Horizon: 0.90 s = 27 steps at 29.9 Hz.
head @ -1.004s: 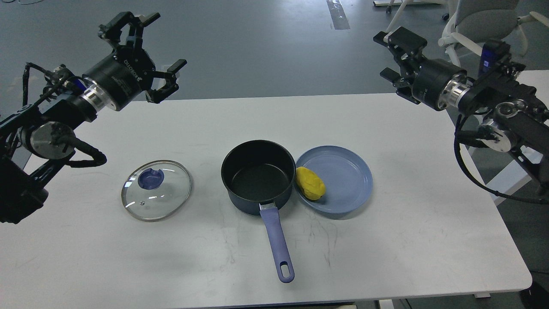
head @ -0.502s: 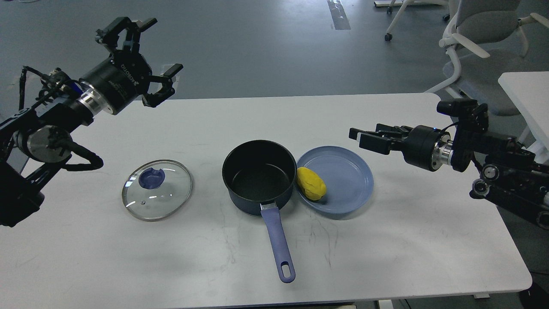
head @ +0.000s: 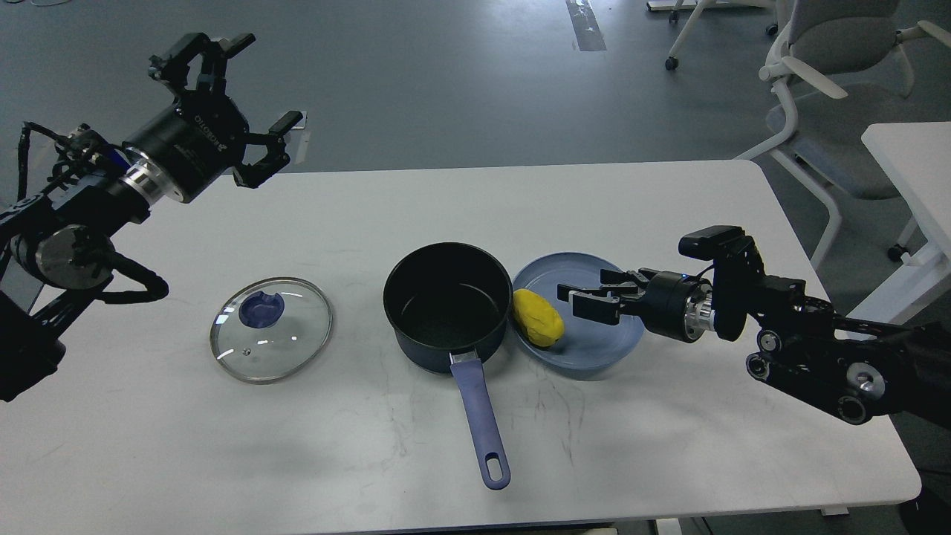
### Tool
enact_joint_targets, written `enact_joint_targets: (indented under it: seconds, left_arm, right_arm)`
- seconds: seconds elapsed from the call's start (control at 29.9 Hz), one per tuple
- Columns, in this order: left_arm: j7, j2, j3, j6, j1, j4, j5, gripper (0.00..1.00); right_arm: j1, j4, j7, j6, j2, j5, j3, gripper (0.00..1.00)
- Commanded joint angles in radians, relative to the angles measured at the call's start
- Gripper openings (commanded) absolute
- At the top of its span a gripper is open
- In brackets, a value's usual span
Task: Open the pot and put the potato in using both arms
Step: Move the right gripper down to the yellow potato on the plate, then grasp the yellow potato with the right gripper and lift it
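The dark blue pot (head: 446, 305) stands open and empty at the table's middle, its blue handle (head: 481, 420) pointing toward me. Its glass lid (head: 271, 328) with a blue knob lies flat on the table to the left. A yellow potato (head: 538, 317) lies on the left part of a blue plate (head: 609, 345), right beside the pot. My right gripper (head: 582, 299) is open, low over the plate, its fingertips just right of the potato. My left gripper (head: 249, 96) is open and empty, raised high above the table's far left.
The white table (head: 669, 446) has its right edge near my right arm. An office chair (head: 832, 44) and another white table (head: 906, 148) stand beyond on the right. Grey floor lies behind the table.
My right arm has swung down and left from high at the far right to just beside the potato over the plate. My left gripper has drifted slightly down and left.
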Motion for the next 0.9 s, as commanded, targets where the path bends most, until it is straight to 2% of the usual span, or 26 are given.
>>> enact_joint_targets:
  seconds: [0.0,0.07,0.1,0.13,0.67,0.87]
  left_arm:
    - [-0.006,0.006,-0.003,-0.001,0.007,0.0,0.0,0.99]
    - [-0.02,0.01,-0.003,-0.002,0.01,0.0,0.0,0.99]
    - [-0.025,0.01,-0.003,-0.002,0.012,0.0,0.0,0.99]
    - [-0.026,0.01,-0.003,-0.002,0.018,0.0,0.0,0.99]
    - [-0.04,0.018,-0.006,-0.011,0.027,-0.001,0.005,0.99]
    - [-0.042,0.019,-0.008,-0.011,0.032,-0.001,0.005,0.99]
  right_arm:
    - [0.002,-0.036,0.003,-0.014,0.044,-0.002,-0.009,0.95]
    - [0.002,-0.051,0.003,-0.015,0.062,-0.003,-0.01,0.92]
    - [0.001,-0.059,0.003,-0.015,0.07,-0.002,-0.012,0.83]
    - [0.001,-0.065,0.003,-0.015,0.074,-0.002,-0.013,0.78]
    - [-0.008,-0.108,0.003,-0.017,0.147,-0.002,-0.044,0.78]
    - [-0.013,-0.126,0.003,-0.02,0.15,-0.002,-0.046,0.74]
